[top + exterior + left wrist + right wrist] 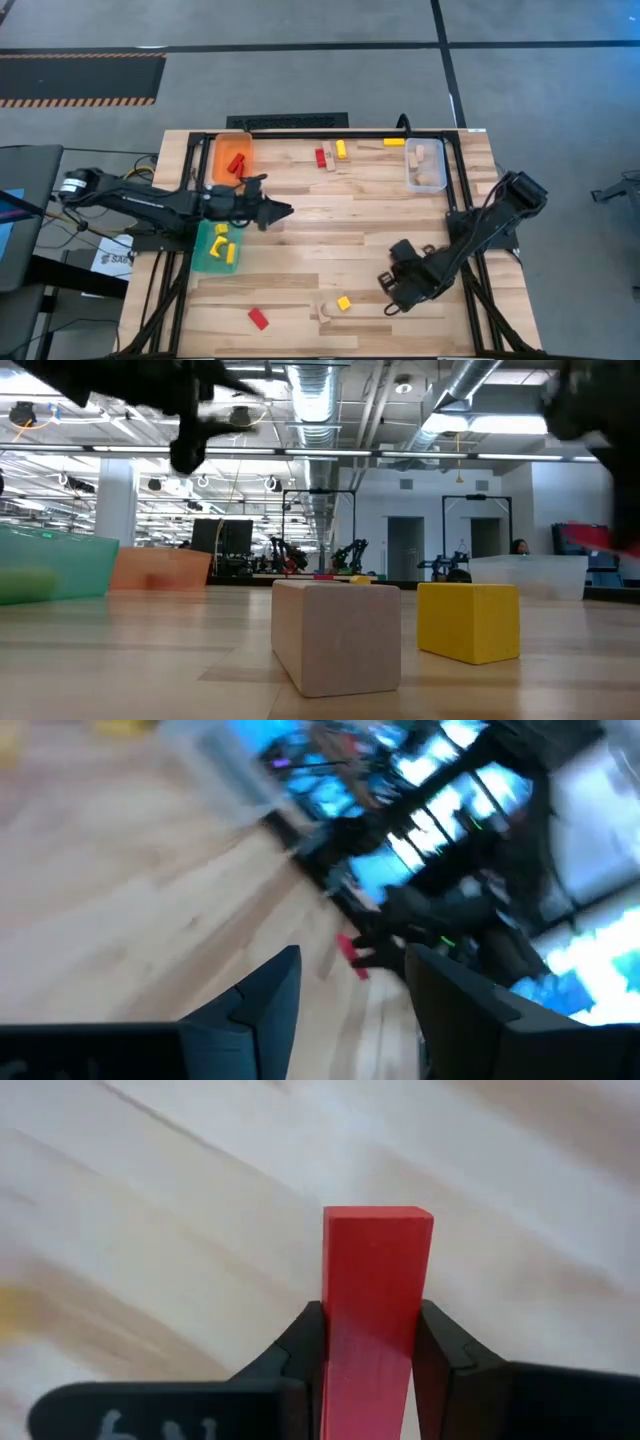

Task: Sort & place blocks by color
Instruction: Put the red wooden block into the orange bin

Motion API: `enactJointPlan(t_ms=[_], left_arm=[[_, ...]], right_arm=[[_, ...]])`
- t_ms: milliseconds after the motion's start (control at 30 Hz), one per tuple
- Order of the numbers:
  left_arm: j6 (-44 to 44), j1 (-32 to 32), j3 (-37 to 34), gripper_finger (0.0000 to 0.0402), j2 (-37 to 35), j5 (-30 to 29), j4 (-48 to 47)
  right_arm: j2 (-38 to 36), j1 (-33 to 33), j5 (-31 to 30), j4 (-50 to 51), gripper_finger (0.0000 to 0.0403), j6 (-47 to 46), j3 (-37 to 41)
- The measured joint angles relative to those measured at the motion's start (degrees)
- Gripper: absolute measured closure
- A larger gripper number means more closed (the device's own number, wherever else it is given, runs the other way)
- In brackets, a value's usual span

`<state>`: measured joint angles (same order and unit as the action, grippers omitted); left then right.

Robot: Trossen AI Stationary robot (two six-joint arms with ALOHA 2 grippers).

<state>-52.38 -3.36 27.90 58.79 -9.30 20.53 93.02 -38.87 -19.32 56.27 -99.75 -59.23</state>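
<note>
My right gripper (390,288) is over the near right part of the table, shut on a red block (377,1295). My left gripper (280,211) hovers open over the table's middle left, just right of the teal bin (212,248); nothing is between its fingers (345,995). Red blocks lie in the orange bin (232,157), yellow ones in the teal bin, and pale wood ones in the clear bin (425,165). Loose blocks lie flat on the table. Near the far edge are a red (321,157) and a yellow (341,149). Near the front are a red (259,318), a yellow cube (468,620) and a wood block (335,635). My right gripper pinches the red block between its two fingers, which bear on its two long side faces (335,1340). The block lies along the fingers and its free end (378,1215) sticks out well past the fingertips. The table shows blurred behind it.
Another yellow block (394,142) lies by the far edge next to the clear bin. A black frame (290,135) runs along the table's far edge and sides. Bare wood lies in the table's middle, between the two grippers.
</note>
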Motion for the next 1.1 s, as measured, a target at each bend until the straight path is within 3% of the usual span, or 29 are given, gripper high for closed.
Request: enactJointPlan(t_ms=[100, 167, 333, 467, 600, 733, 1100], left_arm=[[-11.0, 0.3, 0.4, 0.0233, 3.7, -0.8, -0.2], [-15.3, 0.3, 1.6, 0.0233, 6.2, 1.4, -0.1], [-17.4, -0.8, 6.6, 0.0217, 13.5, -0.6, -0.2], [-17.9, -0.9, 10.4, 0.0182, 19.0, 3.6, -0.6], [-18.4, -0.9, 14.2, 0.0141, 24.5, 9.1, -0.3], [-18.2, -0.9, 17.6, 0.0112, 28.9, 11.0, -0.3], [-19.9, 0.3, 22.8, 0.0108, 35.0, 10.2, 0.1]], right_arm=[[-2.5, 2.3, -9.6, -3.8, 0.0306, 9.6, -1.7], [-3.4, 4.6, -12.2, -7.9, 0.0306, 17.9, -2.2], [-3.7, 10.2, -12.2, -24.2, 0.0306, 41.7, -2.4], [-3.6, 14.2, -9.9, -34.0, 0.0306, 53.7, -2.4], [-3.6, 18.2, -4.6, -37.3, 0.0306, 59.1, -2.4], [-3.6, 20.9, -0.7, -37.5, 0.0306, 60.1, -2.4], [-3.6, 22.1, -0.1, -36.8, 0.0306, 63.0, -2.4]])
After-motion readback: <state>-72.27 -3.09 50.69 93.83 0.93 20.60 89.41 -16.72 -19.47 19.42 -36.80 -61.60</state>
